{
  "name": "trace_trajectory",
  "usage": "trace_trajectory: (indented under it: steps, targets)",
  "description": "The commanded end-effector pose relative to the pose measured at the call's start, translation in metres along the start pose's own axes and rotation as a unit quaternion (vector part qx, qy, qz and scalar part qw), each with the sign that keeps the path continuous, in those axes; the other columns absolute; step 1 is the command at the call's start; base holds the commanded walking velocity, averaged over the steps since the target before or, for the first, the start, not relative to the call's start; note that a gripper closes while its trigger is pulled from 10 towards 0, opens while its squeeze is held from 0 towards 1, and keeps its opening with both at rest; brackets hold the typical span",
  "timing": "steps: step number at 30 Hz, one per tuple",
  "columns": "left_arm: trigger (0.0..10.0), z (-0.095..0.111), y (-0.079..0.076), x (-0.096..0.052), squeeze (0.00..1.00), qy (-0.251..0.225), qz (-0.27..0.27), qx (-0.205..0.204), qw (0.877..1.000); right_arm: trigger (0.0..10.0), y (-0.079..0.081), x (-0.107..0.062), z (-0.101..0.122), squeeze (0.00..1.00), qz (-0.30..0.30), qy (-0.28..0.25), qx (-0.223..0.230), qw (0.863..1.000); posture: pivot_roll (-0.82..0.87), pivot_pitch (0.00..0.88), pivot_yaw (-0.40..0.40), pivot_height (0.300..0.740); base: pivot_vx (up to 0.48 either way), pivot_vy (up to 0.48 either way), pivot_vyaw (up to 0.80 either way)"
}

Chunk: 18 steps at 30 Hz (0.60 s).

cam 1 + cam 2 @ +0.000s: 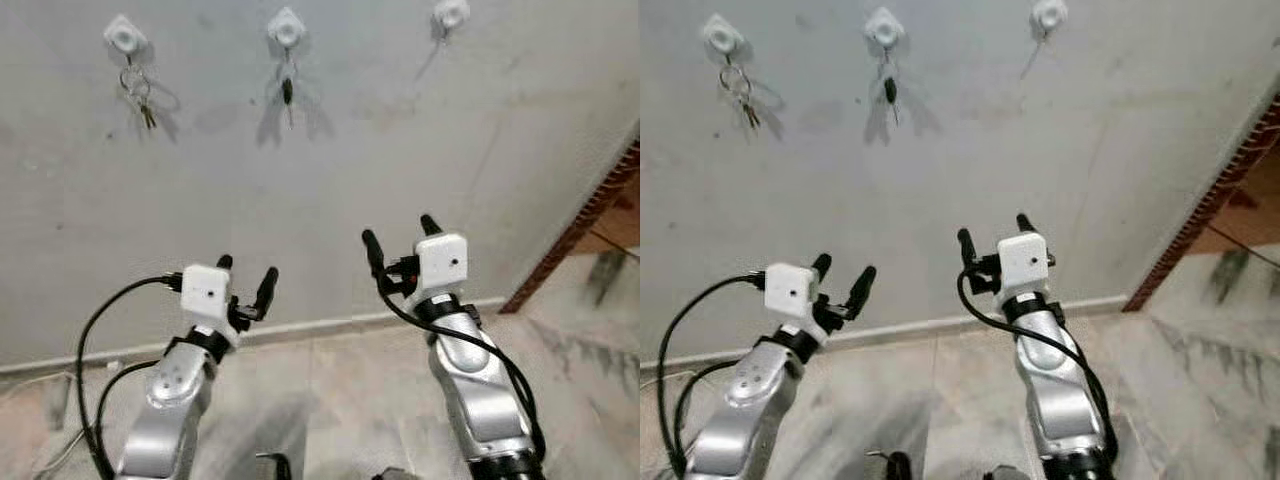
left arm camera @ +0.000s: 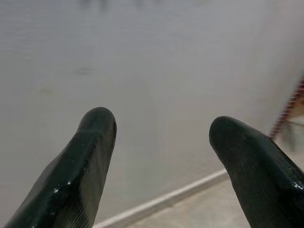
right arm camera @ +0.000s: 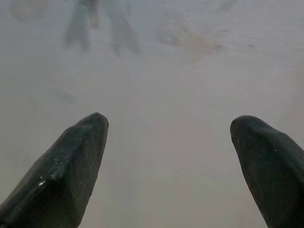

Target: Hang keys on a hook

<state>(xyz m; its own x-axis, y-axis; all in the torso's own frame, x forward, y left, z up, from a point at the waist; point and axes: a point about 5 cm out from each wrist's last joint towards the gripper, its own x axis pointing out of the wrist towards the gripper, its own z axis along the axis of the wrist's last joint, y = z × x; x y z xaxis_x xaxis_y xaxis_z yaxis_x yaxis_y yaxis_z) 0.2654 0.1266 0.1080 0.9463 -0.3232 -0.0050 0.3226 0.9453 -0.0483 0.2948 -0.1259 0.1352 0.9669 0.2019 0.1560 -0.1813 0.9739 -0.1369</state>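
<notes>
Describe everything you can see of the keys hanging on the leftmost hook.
The bunch of keys hangs from the leftmost white hook on the grey wall. A thin metal ring loops under the hook, with small dark keys dangling below, resting close against the wall and casting a shadow to the right. Finer detail is too small to tell. Neither gripper touches it.

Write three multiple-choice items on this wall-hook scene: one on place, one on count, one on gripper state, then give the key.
1. Where does the key bunch on a ring hang?
A. left hook
B. right hook
C. on the floor

2. How many white wall hooks are there?
A. two
B. three
C. five

3. How are both grippers?
A. open and empty
B. shut on keys
C. one holds a cable

Key:
1 A: the ring hangs from the left hook, while a dark key hangs from the middle hook.
2 B: left, middle and right hook.
3 A: left gripper and right gripper have spread fingers with only wall between them.
</notes>
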Motion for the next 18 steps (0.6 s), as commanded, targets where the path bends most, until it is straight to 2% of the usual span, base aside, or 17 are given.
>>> trace_trajectory:
  steps: [1,18]
  targets:
    - [10.0,-0.0009,0.0091,-0.0025,0.0,0.007,0.016,0.007,1.0,10.0,0.0072,0.0009,0.0036,0.0,0.011,-0.006,0.006,1.0,0.01,0.143,0.019,0.74,-0.375,0.0,0.0]
    - [10.0,-0.0015,0.0075,-0.0018,0.0,0.011,0.012,0.008,1.0,10.0,0.0043,-0.0012,0.0025,0.0,0.004,-0.001,0.004,1.0,0.0,0.152,0.024,0.74,-0.374,0.0,0.0]
